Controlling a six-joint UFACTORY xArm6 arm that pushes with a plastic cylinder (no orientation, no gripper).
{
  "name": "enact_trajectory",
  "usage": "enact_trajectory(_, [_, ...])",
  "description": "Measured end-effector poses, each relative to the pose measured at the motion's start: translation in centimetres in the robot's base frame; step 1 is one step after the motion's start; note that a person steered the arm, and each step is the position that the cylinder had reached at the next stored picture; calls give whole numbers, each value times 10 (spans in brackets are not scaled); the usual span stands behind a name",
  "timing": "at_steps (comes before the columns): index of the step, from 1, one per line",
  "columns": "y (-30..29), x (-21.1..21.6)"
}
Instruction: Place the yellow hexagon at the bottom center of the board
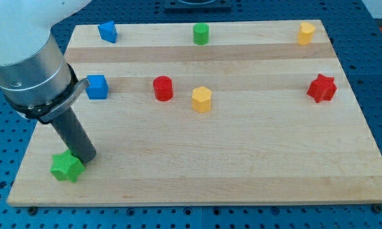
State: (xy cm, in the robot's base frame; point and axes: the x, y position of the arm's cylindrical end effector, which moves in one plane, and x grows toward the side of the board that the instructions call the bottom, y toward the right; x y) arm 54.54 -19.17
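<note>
We're running no gripper here, just the rod, so nothing is being held or clamped. My tip point(87, 156) is sitting at the view's bottom left of the board point(241, 172), touching or just beside the green star block point(67, 166), on its upper right side. The yellow hexagon point(202, 99) is sitting near the board's middle, slightly toward the view's left, well apart from my tip. The red cylinder point(163, 88) is sitting just to its left. A blue cube point(96, 86) is lying further left, close to the rod's housing. Along the view's top we're seeing a blue block point(107, 31), a green cylinder point(201, 33) and a yellow heart block. A red star block point(321, 88) is sitting near the view's right edge.
</note>
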Motion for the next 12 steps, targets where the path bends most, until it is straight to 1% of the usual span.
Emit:
enact_trajectory(1, [31, -26])
enact_trajectory(2, [96, -45])
enact_trajectory(3, [166, -48])
enact_trajectory(4, [222, -52])
enact_trajectory(5, [245, -77])
enact_trajectory(7, [246, -150])
enact_trajectory(8, [233, -157])
enact_trajectory(10, [222, -153])
enact_trajectory(12, [214, -123])
